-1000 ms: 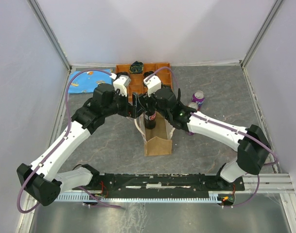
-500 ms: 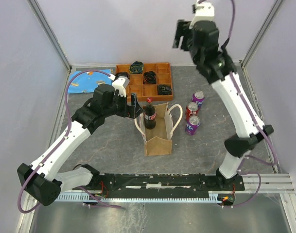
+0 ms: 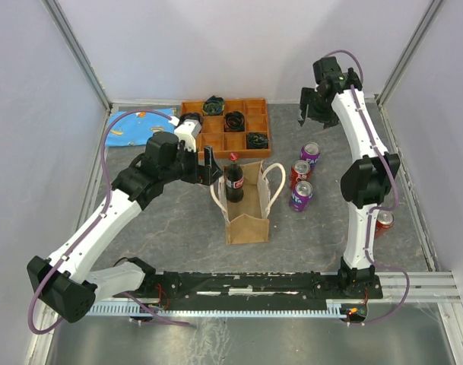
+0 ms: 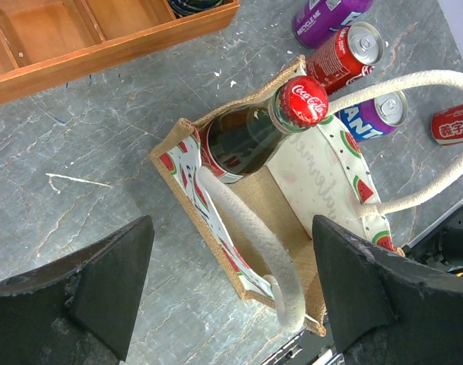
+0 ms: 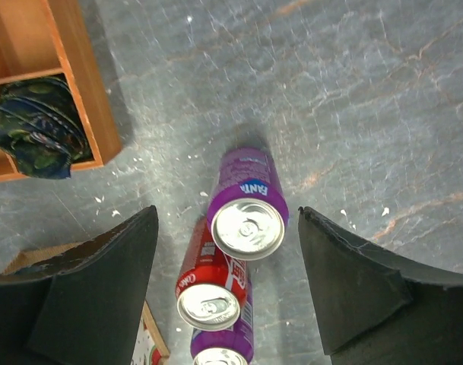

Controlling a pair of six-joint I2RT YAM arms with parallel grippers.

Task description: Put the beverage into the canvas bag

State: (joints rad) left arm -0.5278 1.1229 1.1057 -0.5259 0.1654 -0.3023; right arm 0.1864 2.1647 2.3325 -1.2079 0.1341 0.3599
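The canvas bag point(image 3: 247, 217) stands upright mid-table, tan with white loop handles and a watermelon-print lining. A dark cola bottle point(image 3: 233, 183) with a red cap stands inside it at the far end. In the left wrist view the bottle point(image 4: 242, 141) leans in the bag point(image 4: 280, 209). My left gripper point(image 3: 209, 164) hovers just left of the bag's mouth, open point(image 4: 231, 228), with one handle point(image 4: 250, 239) lying loose between its fingers. My right gripper point(image 3: 315, 111) is open and empty, raised at the back right. It looks down on a purple can point(image 5: 246, 205).
Three upright cans stand right of the bag: purple point(image 3: 310, 153), red point(image 3: 299, 173), purple point(image 3: 301, 195). A red can point(image 3: 383, 220) stands by the right arm. An orange compartment tray point(image 3: 216, 135) and a blue patterned cloth point(image 3: 136, 126) sit at the back.
My right gripper let go of the bottle at the bag, swung high and back, and now hangs over the cans. The bottle stays in the bag. The left arm has not moved.
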